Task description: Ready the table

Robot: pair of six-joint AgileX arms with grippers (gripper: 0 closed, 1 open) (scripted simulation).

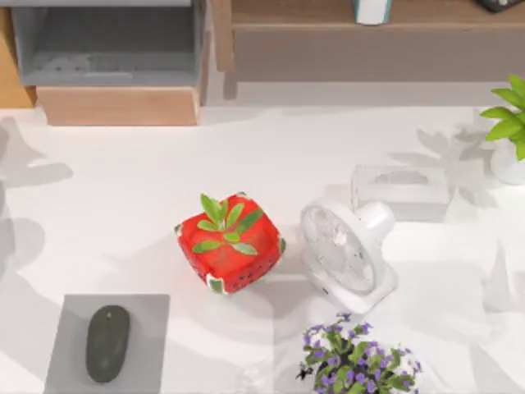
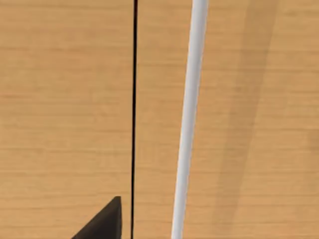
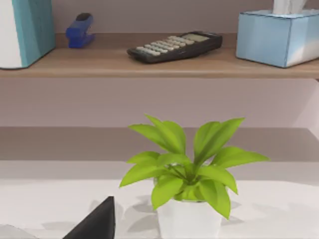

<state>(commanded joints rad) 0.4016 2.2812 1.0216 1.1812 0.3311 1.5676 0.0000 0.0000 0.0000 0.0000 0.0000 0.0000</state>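
The white table (image 1: 123,189) spans the top view. From left: a mouse (image 1: 107,342) on its grey pad (image 1: 148,316) at lower left, a red planter (image 1: 230,242) at centre, a fan (image 1: 344,250) beside it, likely awaiting tidying. Finger states: cannot tell.

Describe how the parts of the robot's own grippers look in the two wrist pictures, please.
Little of them shows. In the left wrist view, a matte black, pointed wedge, part of the left gripper, rises against light wood. In the right wrist view, a matching black wedge of the right gripper rises above the table. No cables or markings show.
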